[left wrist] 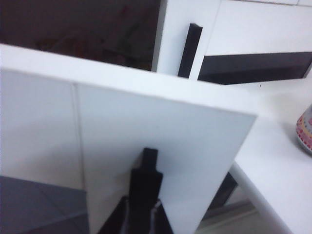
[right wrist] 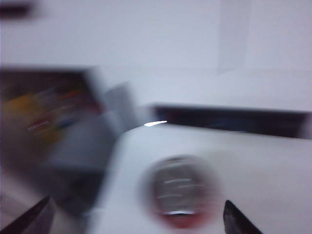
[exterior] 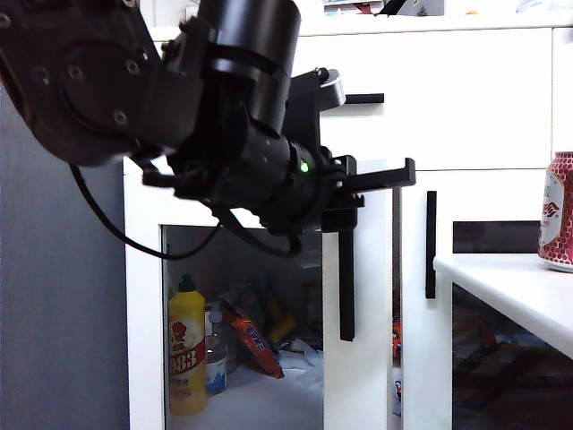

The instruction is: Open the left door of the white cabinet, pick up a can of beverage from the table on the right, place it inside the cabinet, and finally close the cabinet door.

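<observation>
while the left pincer (exterior: 394, 179), closed at centre frame in the exterior view beside the door's (exterior: 356, 358) bar handle (exterior: 346, 296), has the door only slightly ajar, the cabinet (exterior: 143, 296) shows through the door's glass at lower left with a yellow bottle (exterior: 186, 354) inside, so the opening step is still under way and the pick has not begun. the right pincer (right wrist: 136, 219), fingers wide apart at the bottom corners of its blurred wrist view, moves fast high over the desk with the can (right wrist: 179, 192) further off, not yet touched. next it seems to need to go to the door's edge and help open it. the can (exterior: 559, 210) stands upright on the desk (exterior: 510, 287) at the right edge.
</observation>
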Robot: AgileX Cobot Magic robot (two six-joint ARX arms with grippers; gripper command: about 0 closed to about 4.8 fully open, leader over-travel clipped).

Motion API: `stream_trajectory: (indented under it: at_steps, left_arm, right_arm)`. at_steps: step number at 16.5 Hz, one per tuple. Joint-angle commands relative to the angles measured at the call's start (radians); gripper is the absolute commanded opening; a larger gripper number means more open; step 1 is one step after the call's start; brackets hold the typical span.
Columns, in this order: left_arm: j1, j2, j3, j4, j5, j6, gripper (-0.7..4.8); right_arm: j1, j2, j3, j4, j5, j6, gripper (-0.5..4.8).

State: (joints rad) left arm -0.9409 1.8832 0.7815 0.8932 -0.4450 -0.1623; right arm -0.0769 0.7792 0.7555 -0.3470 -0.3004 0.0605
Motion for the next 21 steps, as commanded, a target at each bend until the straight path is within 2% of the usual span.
stream_trajectory:
  at_steps: [1, 4, 6, 8, 9, 10, 11, 13, 18, 21]
  left_arm:
    - [0.011, -0.027, -0.018, -0.091, -0.065, -0.010, -0.05]
    - [0.011, -0.057, -0.018, -0.091, -0.066, -0.010, -0.05]
    - [0.011, -0.082, -0.019, -0.091, -0.066, -0.010, -0.05]
    - [0.011, -0.105, -0.024, -0.091, -0.067, -0.010, -0.05]
    - [0.011, -0.114, -0.025, -0.091, -0.066, -0.010, -0.05]
    - [0.011, -0.117, -0.025, -0.091, -0.067, -0.010, -0.05]
    - [0.011, -0.126, -0.028, -0.092, -0.067, -0.010, -0.05]
    - [0.011, -0.134, -0.029, -0.091, -0.067, -0.010, -0.05]
    - [0.011, -0.139, -0.029, -0.092, -0.067, -0.010, -0.05]
    - [0.011, -0.159, -0.029, -0.097, -0.066, -0.010, -0.05]
  right_arm:
    - [0.192, 0.127, 0.000, 0.163, -0.024, 0.018, 4.40]
    - [0.303, 0.338, 0.081, 0.224, -0.025, 0.022, 4.40]
    - [0.319, 0.495, 0.187, 0.220, -0.089, 0.018, 4.39]
    - [0.319, 0.599, 0.255, 0.214, -0.130, 0.017, 4.16]
    - [0.319, 0.645, 0.277, 0.210, -0.196, 0.019, 4.16]
    - [0.328, 0.670, 0.280, 0.206, -0.222, 0.018, 3.86]
    - [0.333, 0.690, 0.280, 0.182, -0.227, 0.018, 2.98]
    - [0.333, 0.708, 0.279, 0.139, -0.263, 0.013, 0.07]
    - [0.349, 0.764, 0.279, 0.065, -0.284, -0.040, -0.06]
    - [0.384, 0.806, 0.279, 0.065, -0.387, -0.043, -0.06]
